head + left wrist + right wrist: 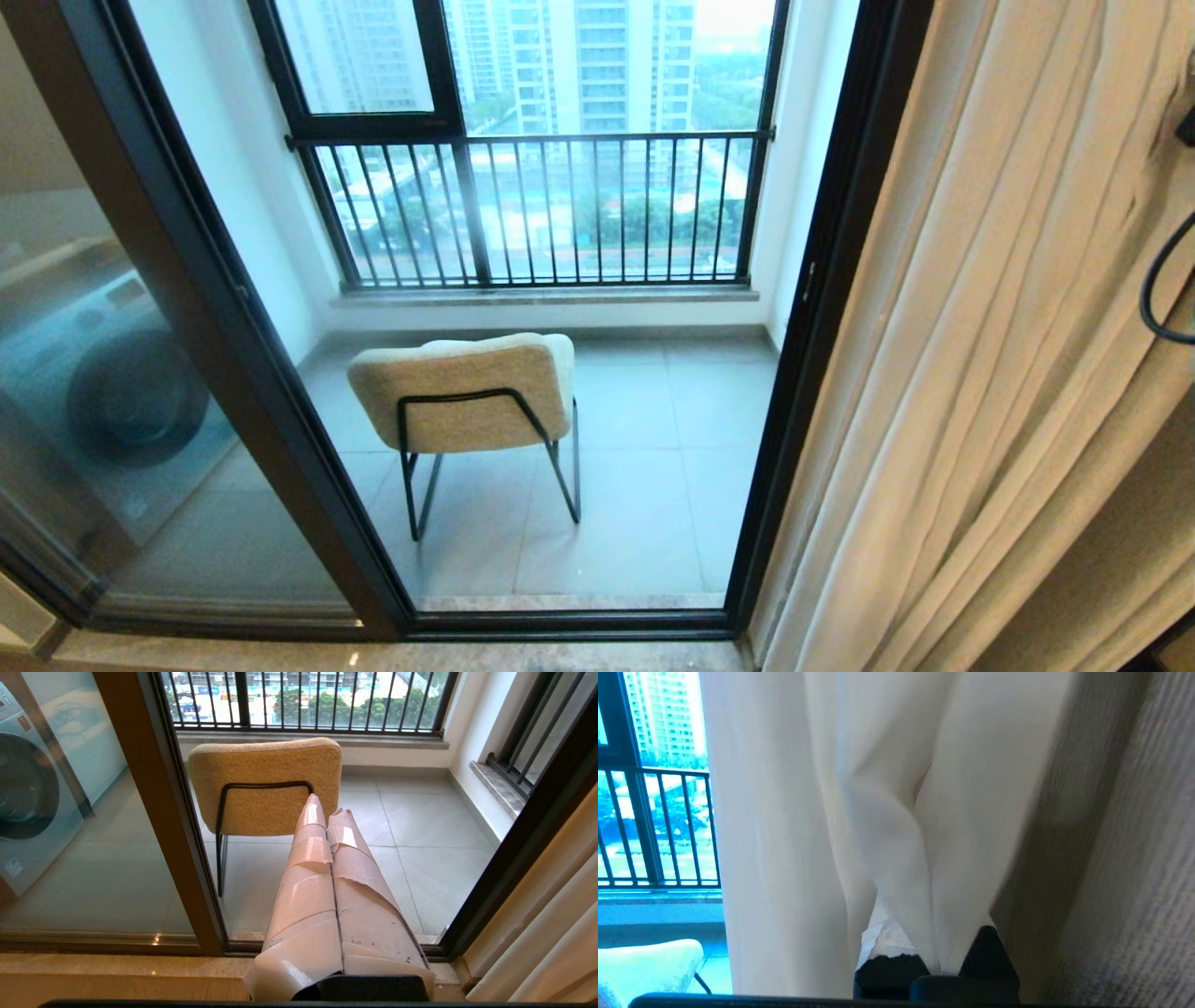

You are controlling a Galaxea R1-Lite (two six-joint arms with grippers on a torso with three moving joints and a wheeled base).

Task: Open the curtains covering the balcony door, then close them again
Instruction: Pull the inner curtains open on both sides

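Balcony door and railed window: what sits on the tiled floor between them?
A chair, cream-upholstered with a black frame, stands alone between the balcony door and the railed window; head view shows it best.

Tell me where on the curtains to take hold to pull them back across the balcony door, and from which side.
Probably one vertical pleat of the curtains, pinched across its fold, coming from the room side. The fabric hangs in long narrow folds gathered to the right of the balcony door, so a single ridge fits between fingers. The right end effector is shut on such a fold already; the left end effector is shut and clear of the cloth.
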